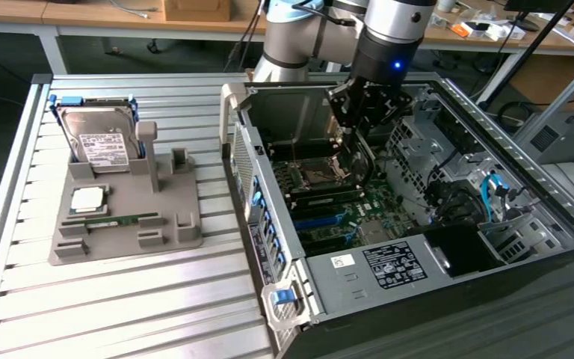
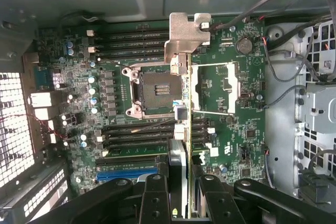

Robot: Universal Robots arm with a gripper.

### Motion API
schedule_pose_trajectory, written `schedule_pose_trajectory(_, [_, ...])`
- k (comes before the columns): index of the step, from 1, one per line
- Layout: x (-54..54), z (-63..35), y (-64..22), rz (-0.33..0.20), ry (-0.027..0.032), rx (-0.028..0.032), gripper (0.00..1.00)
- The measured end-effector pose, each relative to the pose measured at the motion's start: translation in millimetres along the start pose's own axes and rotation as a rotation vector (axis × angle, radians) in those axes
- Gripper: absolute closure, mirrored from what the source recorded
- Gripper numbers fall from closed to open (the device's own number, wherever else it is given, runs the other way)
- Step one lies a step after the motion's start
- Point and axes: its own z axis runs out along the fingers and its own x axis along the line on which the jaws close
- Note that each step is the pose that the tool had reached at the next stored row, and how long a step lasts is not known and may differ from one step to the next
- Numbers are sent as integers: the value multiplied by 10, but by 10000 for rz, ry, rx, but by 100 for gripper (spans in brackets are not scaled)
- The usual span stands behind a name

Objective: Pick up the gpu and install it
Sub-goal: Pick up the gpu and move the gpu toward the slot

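Observation:
My gripper [image 1: 365, 120] hangs inside the open computer case [image 1: 556, 217], above the motherboard [image 1: 367, 213]. It is shut on the gpu [image 1: 355, 161], a thin dark green card that hangs edge-down below the fingers. In the wrist view the gpu [image 2: 184, 111] shows edge-on, running from between the black fingers [image 2: 155, 195] out to its silver metal end bracket [image 2: 186, 32]. The gripper [image 2: 181, 187] grips the card on both flat sides. The card sits over the CPU socket [image 2: 155, 90], apart from the board.
On the slatted table, a grey holder [image 1: 128, 217] at the exterior view's left carries a hard drive [image 1: 102, 138], a CPU chip [image 1: 87, 198] and a memory stick [image 1: 117, 222]. A blue slot [image 2: 126, 173], black memory slots [image 2: 136, 38] and loose cables [image 2: 283, 22] surround the card.

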Motion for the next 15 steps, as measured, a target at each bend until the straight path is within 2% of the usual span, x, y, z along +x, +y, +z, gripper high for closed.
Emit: schedule_pose_trajectory(15, [-19,33,4,0,0,-1,73])
